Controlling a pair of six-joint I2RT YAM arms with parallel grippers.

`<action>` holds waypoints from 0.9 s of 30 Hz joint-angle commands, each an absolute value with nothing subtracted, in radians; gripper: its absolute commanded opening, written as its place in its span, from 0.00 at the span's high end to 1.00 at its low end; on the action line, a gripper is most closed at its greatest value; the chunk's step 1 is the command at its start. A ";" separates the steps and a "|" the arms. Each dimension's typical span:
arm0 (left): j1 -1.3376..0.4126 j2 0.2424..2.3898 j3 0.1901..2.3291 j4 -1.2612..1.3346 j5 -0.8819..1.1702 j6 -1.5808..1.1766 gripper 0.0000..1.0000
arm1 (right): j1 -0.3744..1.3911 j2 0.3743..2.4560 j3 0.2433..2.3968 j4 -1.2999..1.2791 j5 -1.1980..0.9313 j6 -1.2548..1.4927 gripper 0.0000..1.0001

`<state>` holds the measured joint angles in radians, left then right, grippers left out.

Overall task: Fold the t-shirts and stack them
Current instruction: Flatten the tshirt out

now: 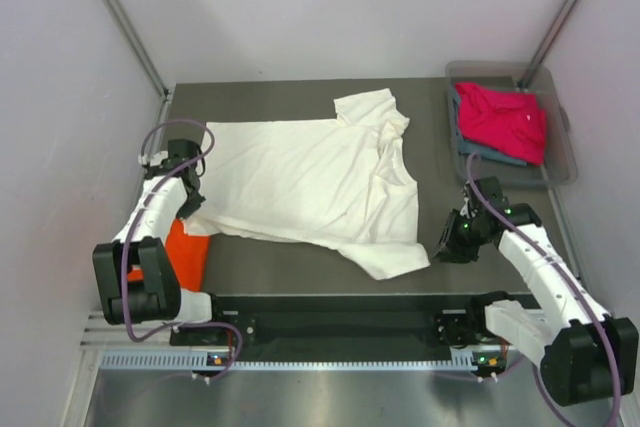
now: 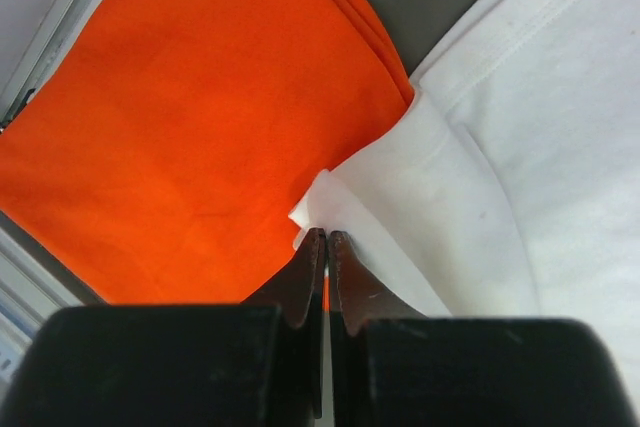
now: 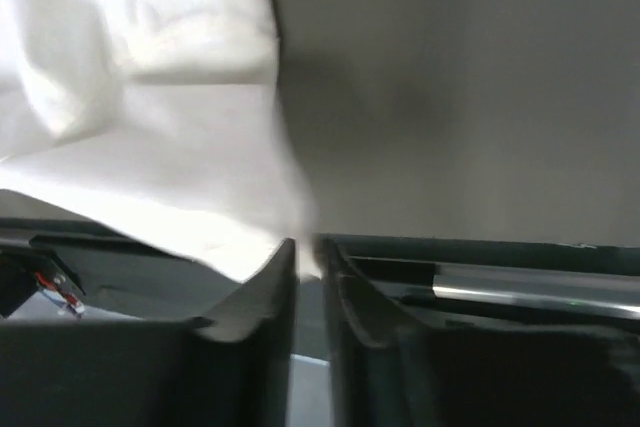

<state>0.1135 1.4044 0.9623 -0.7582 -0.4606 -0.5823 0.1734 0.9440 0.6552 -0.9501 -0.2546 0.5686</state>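
Dark table [image 1: 285, 269], most of its middle taken up by the cream-white t-shirt [image 1: 300, 177]. Spread flat but rumpled, neck and sleeves toward the right, one sleeve reaching the near edge, the other bunched toward the rear.

At the right rear corner, a clear bin [image 1: 567, 165]. Inside, the magenta-pink t-shirt [image 1: 505, 119], folded, lying on top of the grey-blue t-shirt [image 1: 495, 155] (only a strip of the latter showing along the near side).

At the near left, the orange t-shirt [image 1: 188, 255], folded flat, partly hidden under the left arm, with the cream-white shirt's near-left corner lapping over its edge.

Left gripper [image 2: 326, 239] down at that corner: jaws pressed together, no gap between them, the folded tip of the white cloth pinched right at the fingertips.

Right gripper [image 3: 308, 247] low over the table, just beside the near sleeve: jaws parted by a narrow slit, nothing clearly caught between them. White hem right at the tips in the blurred wrist view, touching or not impossible to tell.
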 commanded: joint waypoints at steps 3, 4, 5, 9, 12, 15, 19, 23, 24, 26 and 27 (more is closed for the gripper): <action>0.123 1.341 0.977 -0.795 -0.424 -0.606 0.96 | 0.124 1.098 0.814 -0.858 -0.192 0.473 0.39; 0.121 1.336 0.985 -0.798 -0.416 -0.573 0.94 | 0.126 1.129 0.890 -0.827 -0.174 0.438 0.33; 0.121 1.332 0.991 -0.798 -0.413 -0.563 0.87 | 0.126 1.161 0.925 -0.765 -0.164 0.424 0.25; 0.120 1.272 1.028 -0.756 -0.320 -0.508 0.59 | 0.135 1.365 1.040 -0.605 -0.179 0.376 0.20; 0.117 1.230 1.031 -0.721 -0.226 -0.506 0.55 | 0.149 1.501 1.084 -0.485 -0.175 0.373 0.28; 0.101 1.204 1.043 -0.762 -0.181 -0.532 0.54 | 0.184 1.612 1.138 -0.387 -0.138 0.315 0.38; 0.069 1.207 1.029 -0.746 -0.146 -0.508 0.55 | 0.219 1.732 1.210 -0.345 -0.084 0.282 0.41; 0.058 1.288 1.067 -0.689 -0.089 -0.471 0.54 | 0.227 1.834 1.287 -0.396 -0.049 0.287 0.38; 0.052 1.311 1.107 -0.689 -0.087 -0.465 0.55 | 0.230 1.848 1.292 -0.396 -0.038 0.290 0.39; 0.048 1.348 1.137 -0.677 -0.089 -0.446 0.57 | 0.238 1.851 1.289 -0.397 -0.006 0.287 0.43; 0.048 1.377 1.162 -0.676 -0.086 -0.445 0.59 | 0.242 1.848 1.290 -0.406 0.027 0.287 0.44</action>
<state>0.0540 1.3296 1.0851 -0.7364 -0.1192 -0.4828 0.2226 1.8576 1.2453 -0.4183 -0.0570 0.3054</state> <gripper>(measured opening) 0.423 0.568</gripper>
